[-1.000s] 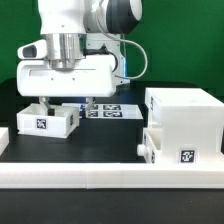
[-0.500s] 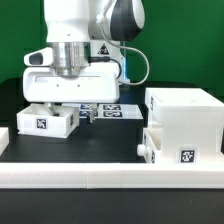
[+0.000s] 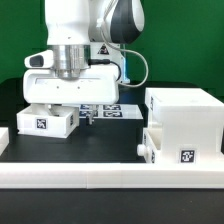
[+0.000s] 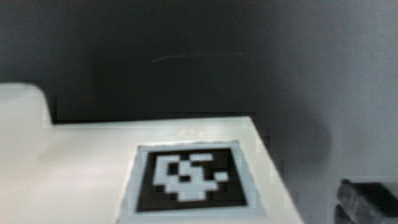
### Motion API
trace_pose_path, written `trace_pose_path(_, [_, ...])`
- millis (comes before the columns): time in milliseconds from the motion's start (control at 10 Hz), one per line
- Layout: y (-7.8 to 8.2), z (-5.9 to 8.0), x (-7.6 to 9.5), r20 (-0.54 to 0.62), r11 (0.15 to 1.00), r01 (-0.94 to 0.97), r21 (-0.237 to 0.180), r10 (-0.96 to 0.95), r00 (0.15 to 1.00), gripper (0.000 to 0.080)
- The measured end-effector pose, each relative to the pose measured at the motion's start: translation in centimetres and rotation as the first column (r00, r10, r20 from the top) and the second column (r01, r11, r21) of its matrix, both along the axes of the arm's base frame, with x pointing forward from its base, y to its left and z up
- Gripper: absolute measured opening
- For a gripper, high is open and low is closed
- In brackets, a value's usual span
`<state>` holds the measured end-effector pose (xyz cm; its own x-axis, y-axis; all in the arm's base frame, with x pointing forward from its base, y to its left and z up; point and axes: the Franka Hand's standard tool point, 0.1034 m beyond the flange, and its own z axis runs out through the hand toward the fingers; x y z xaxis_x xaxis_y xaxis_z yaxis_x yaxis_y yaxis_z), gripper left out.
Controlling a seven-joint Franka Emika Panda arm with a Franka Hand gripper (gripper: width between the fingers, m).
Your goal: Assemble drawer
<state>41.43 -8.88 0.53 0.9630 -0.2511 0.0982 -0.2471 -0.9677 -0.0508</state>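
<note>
A small white drawer tray [image 3: 45, 121] with a square tag on its front lies at the exterior view's left. My gripper [image 3: 70, 111] hangs low over its right end and is open. One dark finger [image 3: 88, 115] stands just outside the tray's right wall; the other reaches down inside the tray. In the wrist view a tagged white face of the tray [image 4: 187, 180] fills the lower part, with one fingertip [image 4: 370, 200] beyond its edge. The large cube-like shell [image 3: 185, 112] stands at the right, with a second tray [image 3: 172, 147] set in its lower left side.
The marker board [image 3: 112, 108] lies flat behind the gripper in the middle. A long low white border wall [image 3: 100, 178] runs along the front. Dark table shows between the left tray and the shell.
Since a second ago the gripper has shifted right and come down over the left tray's right end. In the last half second it has barely moved.
</note>
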Motion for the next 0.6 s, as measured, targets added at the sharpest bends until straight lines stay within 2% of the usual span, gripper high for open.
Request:
trace_pose_path(100, [-0.01, 0.0, 0.0, 0.0, 1.0, 0.0, 0.0, 0.0, 1.0, 0.0514])
trace_pose_path(200, [-0.01, 0.0, 0.0, 0.0, 1.0, 0.0, 0.0, 0.0, 1.0, 0.0514])
trace_pose_path(500, [-0.01, 0.0, 0.0, 0.0, 1.0, 0.0, 0.0, 0.0, 1.0, 0.0094])
trace_pose_path(600, [-0.01, 0.02, 0.01, 0.0, 1.0, 0.0, 0.0, 0.0, 1.0, 0.0094])
